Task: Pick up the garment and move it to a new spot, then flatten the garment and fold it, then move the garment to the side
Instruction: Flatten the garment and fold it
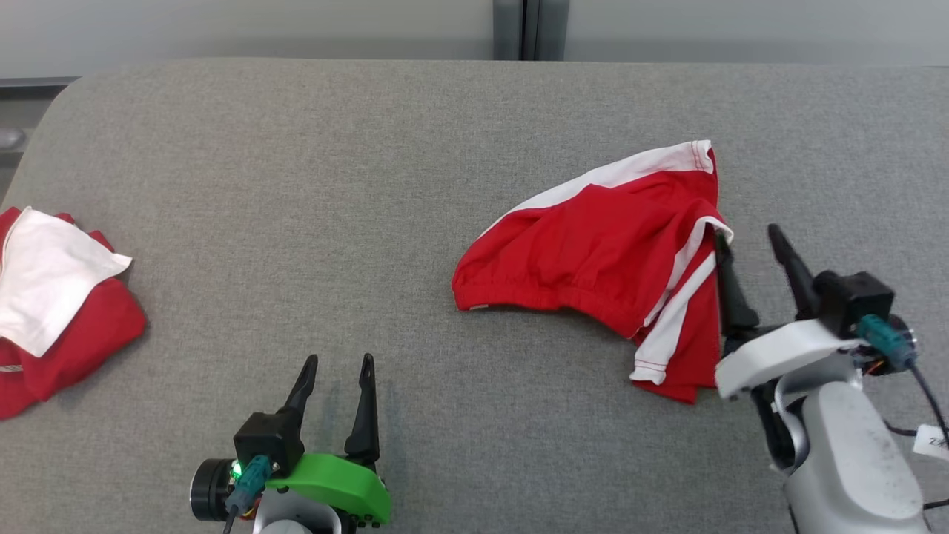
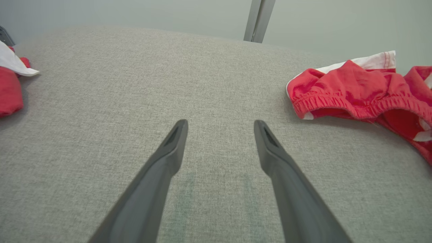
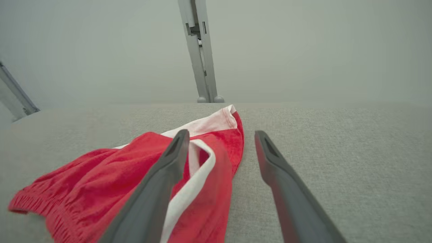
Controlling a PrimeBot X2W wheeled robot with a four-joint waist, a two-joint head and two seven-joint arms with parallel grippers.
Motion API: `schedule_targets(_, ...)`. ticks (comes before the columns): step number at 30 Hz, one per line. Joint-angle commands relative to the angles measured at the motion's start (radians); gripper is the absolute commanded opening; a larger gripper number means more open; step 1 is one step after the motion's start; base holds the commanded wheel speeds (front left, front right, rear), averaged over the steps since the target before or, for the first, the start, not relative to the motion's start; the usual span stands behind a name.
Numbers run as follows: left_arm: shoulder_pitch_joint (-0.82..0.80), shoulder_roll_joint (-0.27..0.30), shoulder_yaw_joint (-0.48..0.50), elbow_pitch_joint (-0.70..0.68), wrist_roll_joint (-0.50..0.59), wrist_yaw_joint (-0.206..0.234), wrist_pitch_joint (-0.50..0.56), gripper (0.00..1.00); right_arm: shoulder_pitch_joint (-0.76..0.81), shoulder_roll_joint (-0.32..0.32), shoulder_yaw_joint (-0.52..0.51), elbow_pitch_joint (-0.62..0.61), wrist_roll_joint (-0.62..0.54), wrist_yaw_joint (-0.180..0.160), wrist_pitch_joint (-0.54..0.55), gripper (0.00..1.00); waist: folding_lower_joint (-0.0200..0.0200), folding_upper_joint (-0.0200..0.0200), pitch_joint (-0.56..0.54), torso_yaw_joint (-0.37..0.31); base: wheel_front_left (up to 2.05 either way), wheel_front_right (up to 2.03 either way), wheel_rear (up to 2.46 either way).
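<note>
One garment point(image 1: 593, 252) crumpled, second garment point(image 1: 52, 311) cut off, perhaps folded

- Left gripper point(image 1: 339, 360): two long, dark, tapering fingers point(image 1: 363, 415) on a bright green mount point(image 1: 337, 482).
- Left block point(image 1: 268, 441): black and boxy, with a teal left plug point(image 1: 252, 475) and a small green light point(image 1: 237, 469).
- Right gripper point(image 1: 746, 236): the same dark fingers, on a white mount point(image 1: 778, 352).
- Right block point(image 1: 852, 297): black, with a teal right plug point(image 1: 882, 337) and a thin black cable point(image 1: 927, 393).
- Forearm point(image 1: 852, 460): pale grey, rounded and faintly speckled.
- Tag point(image 1: 933, 441): white, with dark print too small to read.
</note>
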Motion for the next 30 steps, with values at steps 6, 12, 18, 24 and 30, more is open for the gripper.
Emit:
schedule_targets(6, 0.011, 0.003, -0.002, -0.003, -0.007, 0.008, -0.001, 1.00, 0.151, 0.002, 0.176, -0.046, -0.030, 0.000, -0.002, 1.00, 0.0000, 0.0000, -0.011, -0.006, 0.00, 0.00, 0.00)
schedule_targets(12, 0.019, 0.003, 0.000, -0.001, -0.013, 0.007, -0.001, 1.00, 0.194, 0.003, 0.193, 0.012, -0.130, 0.000, -0.002, 1.00, 0.0000, 0.0000, -0.012, -0.007, 0.00, 0.00, 0.00)
schedule_targets(18, 0.009, 0.003, -0.005, 0.004, -0.016, 0.006, -0.001, 1.00, 0.177, 0.002, 0.206, 0.064, -0.134, -0.001, -0.002, 0.00, 0.0000, 0.0000, -0.015, -0.006, 0.00, 0.00, 0.00)
schedule_targets(24, 0.014, 0.003, -0.001, -0.006, -0.016, 0.008, -0.001, 1.00, 0.154, 0.002, 0.173, 0.071, -0.117, -0.001, -0.002, 0.00, 0.0000, 0.0000, -0.020, -0.019, 0.00, 0.00, 0.00)
schedule_targets(30, 0.010, 0.003, -0.016, -0.038, -0.024, -0.003, -0.001, 1.00, 0.139, -0.084, 0.078, -0.031, -0.127, -0.001, -0.002, 0.00, 0.0000, 0.0000, -0.029, -0.056, 0.00, 0.00, 0.00)
